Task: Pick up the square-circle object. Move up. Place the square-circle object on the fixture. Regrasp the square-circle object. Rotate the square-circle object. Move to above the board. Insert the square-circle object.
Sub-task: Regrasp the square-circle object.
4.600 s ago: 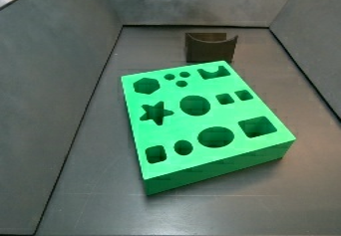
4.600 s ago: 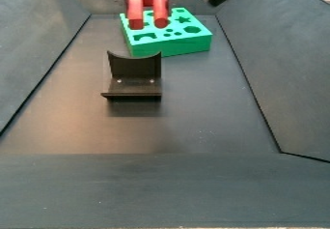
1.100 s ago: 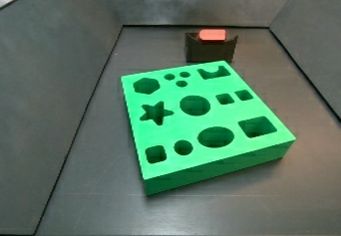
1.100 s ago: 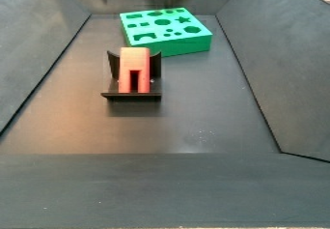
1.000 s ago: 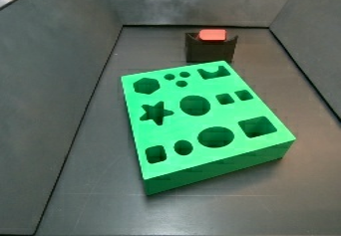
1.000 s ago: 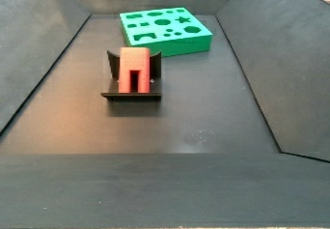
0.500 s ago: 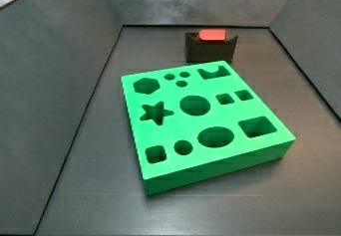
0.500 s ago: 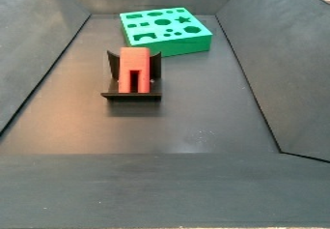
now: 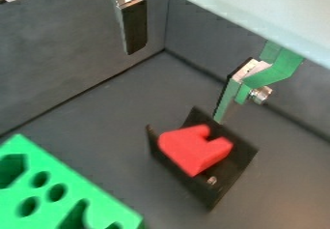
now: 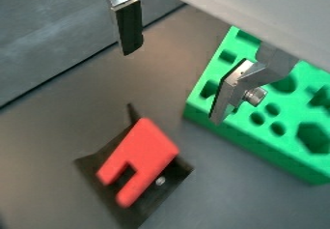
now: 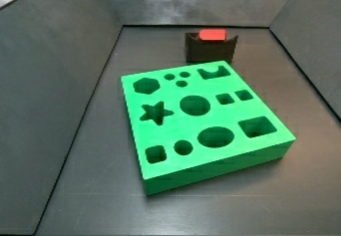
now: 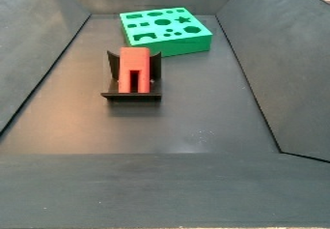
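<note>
The red square-circle object (image 12: 133, 68) lies in the hollow of the dark fixture (image 12: 130, 95), notch end toward the front. In a side view its red end (image 11: 209, 36) shows above the fixture (image 11: 209, 49). Both wrist views look down on it (image 9: 194, 147) (image 10: 138, 157) from well above. My gripper (image 10: 180, 61) (image 9: 190, 47) hangs high over the fixture, open, with nothing between its fingers (image 10: 127, 28) (image 9: 133, 25). The green board (image 11: 202, 120) (image 12: 164, 29) with its shaped holes lies beside the fixture, and an edge of it (image 10: 271, 107) (image 9: 52, 192) shows in both wrist views.
Dark sloping walls (image 12: 39, 69) enclose the floor on all sides. The board stands toward the far end in a side view, with bare dark floor (image 12: 154, 165) in front of the fixture.
The red object, held up by the gripper 4.6 s ago, lies in the fixture. Over the last second nothing has visibly moved.
</note>
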You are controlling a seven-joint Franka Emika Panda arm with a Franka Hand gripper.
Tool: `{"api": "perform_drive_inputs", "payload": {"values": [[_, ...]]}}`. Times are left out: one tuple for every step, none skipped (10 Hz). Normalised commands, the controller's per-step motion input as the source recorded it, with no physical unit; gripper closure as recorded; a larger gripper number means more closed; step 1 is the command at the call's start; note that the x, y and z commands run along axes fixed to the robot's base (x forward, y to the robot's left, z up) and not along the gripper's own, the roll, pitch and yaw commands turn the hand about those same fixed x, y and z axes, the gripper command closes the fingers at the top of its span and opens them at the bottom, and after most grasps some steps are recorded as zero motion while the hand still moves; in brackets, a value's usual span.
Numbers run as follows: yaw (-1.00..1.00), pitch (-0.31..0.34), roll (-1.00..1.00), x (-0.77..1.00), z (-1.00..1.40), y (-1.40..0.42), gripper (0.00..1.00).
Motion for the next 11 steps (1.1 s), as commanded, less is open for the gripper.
{"api": "perform_drive_inputs", "payload": {"values": [[0.02, -0.019, 1.00, -0.02, 0.01, -0.02, 0.00], [0.02, -0.016, 1.00, -0.02, 0.01, -0.02, 0.00], [0.02, -0.010, 1.00, 0.00, 0.01, -0.02, 0.00], [0.02, -0.006, 1.00, 0.01, 0.01, -0.02, 0.00], [0.02, 0.004, 1.00, 0.02, -0.01, -0.02, 0.00], [0.03, 0.014, 1.00, 0.03, -0.01, -0.02, 0.00], [0.03, 0.029, 1.00, 0.05, -0.01, -0.03, 0.00], [0.03, 0.041, 1.00, 0.06, -0.01, -0.03, 0.00], [0.05, 0.080, 1.00, 0.08, -0.01, -0.03, 0.00], [0.06, 0.099, 1.00, 0.08, -0.01, -0.04, 0.00], [0.08, 0.133, 1.00, 0.10, -0.02, -0.04, 0.00]]}}
